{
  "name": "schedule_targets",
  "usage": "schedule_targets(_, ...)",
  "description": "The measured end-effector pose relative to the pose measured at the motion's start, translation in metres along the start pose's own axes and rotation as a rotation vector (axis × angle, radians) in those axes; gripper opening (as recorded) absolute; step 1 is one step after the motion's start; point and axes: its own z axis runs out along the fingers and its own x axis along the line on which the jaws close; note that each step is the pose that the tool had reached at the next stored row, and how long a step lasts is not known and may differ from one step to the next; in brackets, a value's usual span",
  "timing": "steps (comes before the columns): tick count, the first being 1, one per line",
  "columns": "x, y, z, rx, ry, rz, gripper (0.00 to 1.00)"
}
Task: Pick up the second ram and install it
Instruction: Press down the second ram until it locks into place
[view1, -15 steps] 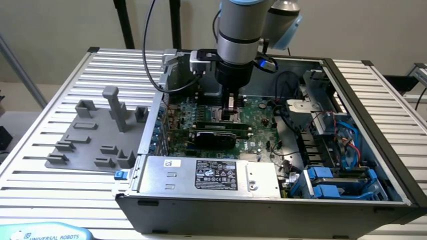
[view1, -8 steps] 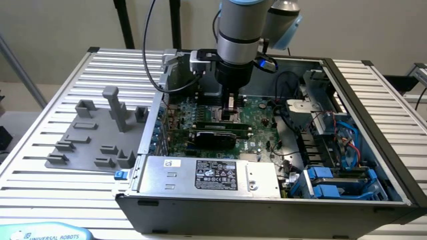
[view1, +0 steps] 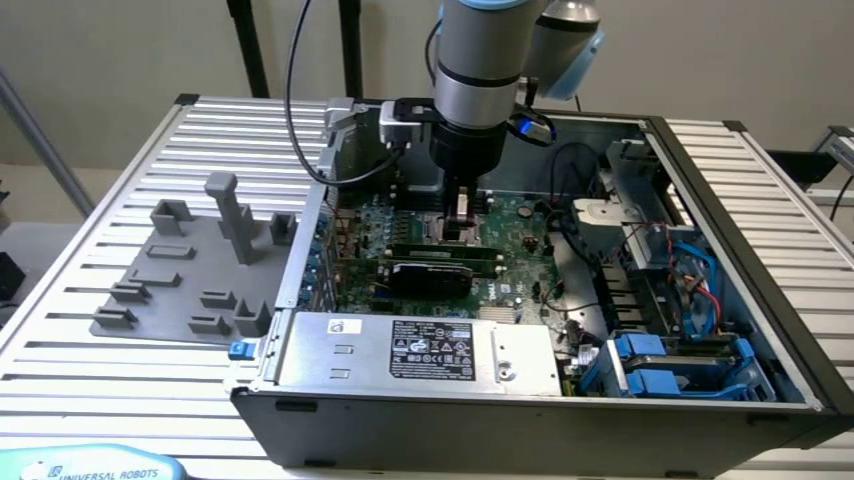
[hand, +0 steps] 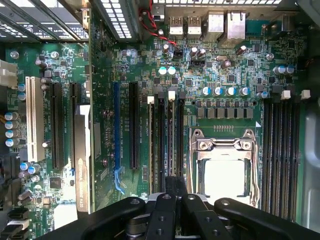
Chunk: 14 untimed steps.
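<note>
Inside the open grey computer case (view1: 694, 170), the jaws (view1: 459, 222) are shut, holding nothing, among black memory slots (hand: 161, 140).

Gripper (view1: 458, 215) down inside open computer case (view1: 534, 400), over motherboard (view1: 427, 250), fingers close together with nothing between them. Black card with green edge (view1: 434, 255) just in front of gripper. Power supply (view1: 420, 352) nearer camera. Grey fixture tray (view1: 187, 270) beside case, on exterior view's left.
</note>
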Motion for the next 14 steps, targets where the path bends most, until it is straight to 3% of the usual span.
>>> schedule_targets(14,0.001,0.0002,0.0246,-0.0007,0.0019,0.000,0.11)
